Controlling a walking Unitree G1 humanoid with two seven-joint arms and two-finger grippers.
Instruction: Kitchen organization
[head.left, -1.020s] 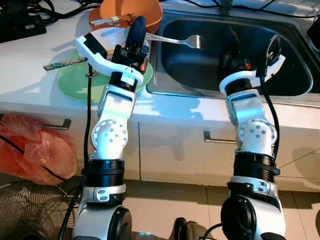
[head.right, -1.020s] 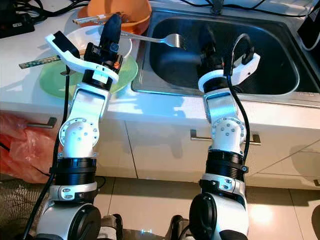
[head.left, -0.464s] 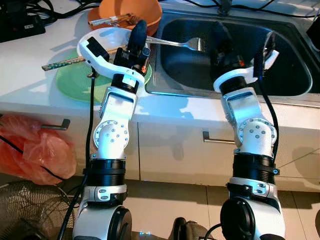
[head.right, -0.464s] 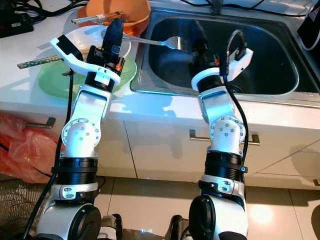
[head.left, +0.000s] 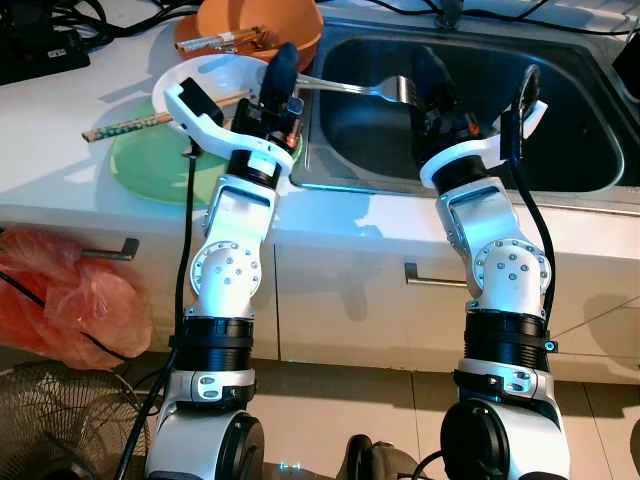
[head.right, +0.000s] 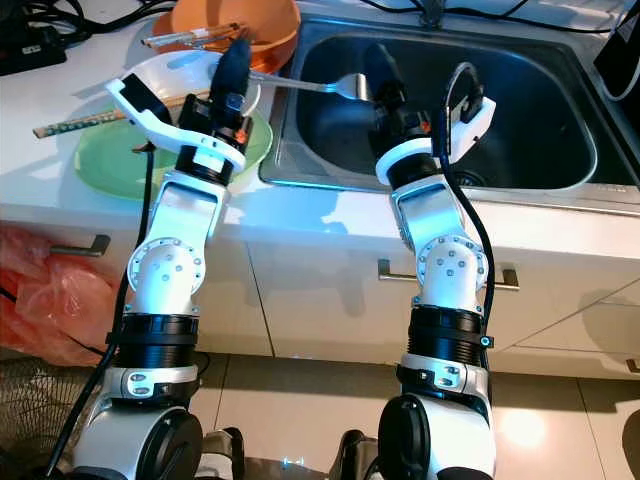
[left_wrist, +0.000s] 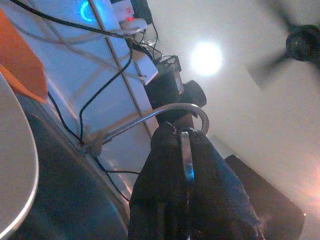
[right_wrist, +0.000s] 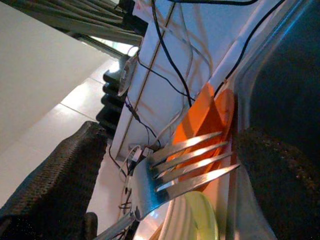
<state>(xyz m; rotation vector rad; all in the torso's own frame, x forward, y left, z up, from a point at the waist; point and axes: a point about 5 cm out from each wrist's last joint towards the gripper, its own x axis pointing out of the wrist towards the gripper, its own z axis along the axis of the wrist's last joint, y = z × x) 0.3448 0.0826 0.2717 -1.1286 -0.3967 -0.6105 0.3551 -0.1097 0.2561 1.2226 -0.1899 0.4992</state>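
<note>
1. Fork (head.left: 362, 87): metal, held level above the sink's left edge, tines reaching out over the basin. Its handle is pinched between the two fingers of the left gripper (head.left: 281, 68), whose jaws are clenched on it.
2. Right gripper (right_wrist: 170, 170): raised above the sink; jaws spread, one finger to each side of the fork's tines, not touching them.
3. Sink (head.left: 590, 160): steel basin, set in the white table (head.left: 60, 130).
4. On the table, left of the sink: white bowl (head.left: 205, 72), green plate (head.left: 150, 165) with chopsticks (head.left: 125, 122), orange bowl (head.left: 300, 25) behind.
</note>
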